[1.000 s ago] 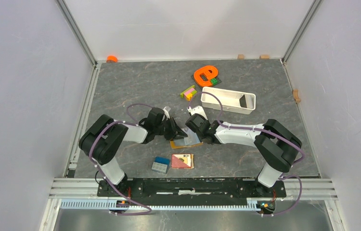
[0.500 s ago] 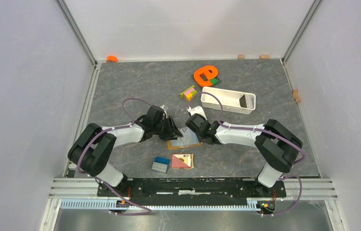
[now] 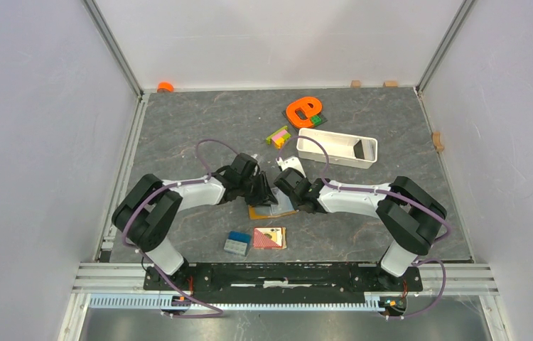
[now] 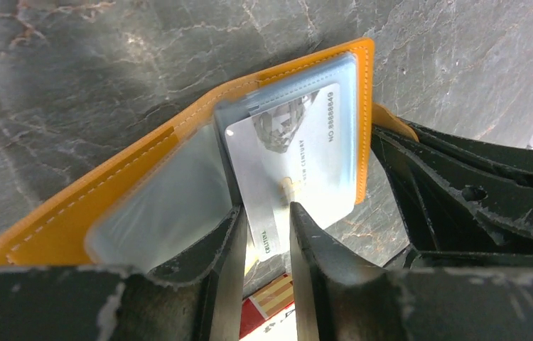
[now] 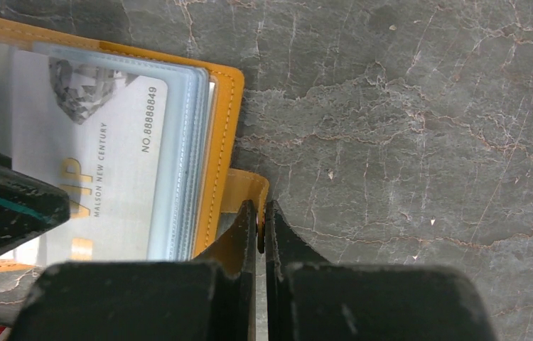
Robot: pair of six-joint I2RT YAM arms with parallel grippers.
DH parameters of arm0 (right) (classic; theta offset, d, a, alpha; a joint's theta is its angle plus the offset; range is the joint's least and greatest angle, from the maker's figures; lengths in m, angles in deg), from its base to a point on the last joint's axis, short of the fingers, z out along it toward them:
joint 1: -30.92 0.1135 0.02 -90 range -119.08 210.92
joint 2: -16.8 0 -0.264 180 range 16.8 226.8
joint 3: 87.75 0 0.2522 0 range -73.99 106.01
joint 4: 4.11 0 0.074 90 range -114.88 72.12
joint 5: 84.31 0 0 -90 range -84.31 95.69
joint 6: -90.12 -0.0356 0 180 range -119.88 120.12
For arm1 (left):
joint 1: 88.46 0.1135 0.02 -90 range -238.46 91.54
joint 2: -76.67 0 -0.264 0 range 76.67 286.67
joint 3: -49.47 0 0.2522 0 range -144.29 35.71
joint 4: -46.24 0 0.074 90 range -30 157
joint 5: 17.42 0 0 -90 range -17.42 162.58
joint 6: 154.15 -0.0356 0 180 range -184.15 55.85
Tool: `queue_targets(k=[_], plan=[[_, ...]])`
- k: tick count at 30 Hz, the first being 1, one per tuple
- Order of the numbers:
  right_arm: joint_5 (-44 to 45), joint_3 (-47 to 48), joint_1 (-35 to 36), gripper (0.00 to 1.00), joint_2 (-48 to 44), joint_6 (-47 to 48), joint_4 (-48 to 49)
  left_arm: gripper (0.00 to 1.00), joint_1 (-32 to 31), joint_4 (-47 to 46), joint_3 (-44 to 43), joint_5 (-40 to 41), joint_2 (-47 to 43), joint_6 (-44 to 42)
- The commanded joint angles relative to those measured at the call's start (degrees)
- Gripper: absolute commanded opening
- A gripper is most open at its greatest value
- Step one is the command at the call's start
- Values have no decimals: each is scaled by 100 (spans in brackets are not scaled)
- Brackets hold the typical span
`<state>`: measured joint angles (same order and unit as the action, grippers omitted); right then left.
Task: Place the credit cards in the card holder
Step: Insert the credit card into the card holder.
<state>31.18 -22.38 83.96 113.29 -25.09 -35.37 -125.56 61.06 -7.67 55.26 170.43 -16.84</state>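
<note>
The tan-orange card holder (image 3: 260, 212) lies open on the table between my two grippers, its clear sleeves facing up (image 4: 93, 199). A pale credit card (image 4: 292, 149) printed with a number sits partly inside a sleeve; it also shows in the right wrist view (image 5: 100, 163). My left gripper (image 4: 265, 220) is partly open at the card's near edge, at the holder's left side (image 3: 265, 193). My right gripper (image 5: 260, 213) is shut on the holder's orange snap tab (image 5: 249, 186), at the holder's right side (image 3: 291, 195). No other cards show.
A red-and-tan tile (image 3: 269, 238) and a blue-and-grey block (image 3: 237, 243) lie just in front of the holder. A white tray (image 3: 337, 148), coloured blocks (image 3: 278, 136) and an orange shape (image 3: 303, 110) sit behind. Side walls enclose the table.
My left gripper has moved slightly right over the holder. My right gripper has stayed put on the tab.
</note>
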Motion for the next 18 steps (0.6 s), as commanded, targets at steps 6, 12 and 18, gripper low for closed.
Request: queue_targets(k=[6, 12, 18], plan=[[-262, -160, 51, 0, -71, -128, 32, 34, -386, 661, -793, 615, 243, -442], [-285, -169, 49, 0, -104, -142, 35, 38, -491, 729, -857, 842, -20, -581], [-408, -203, 49, 0, -123, -155, 137, 41, -508, 681, -991, 700, -160, -731]])
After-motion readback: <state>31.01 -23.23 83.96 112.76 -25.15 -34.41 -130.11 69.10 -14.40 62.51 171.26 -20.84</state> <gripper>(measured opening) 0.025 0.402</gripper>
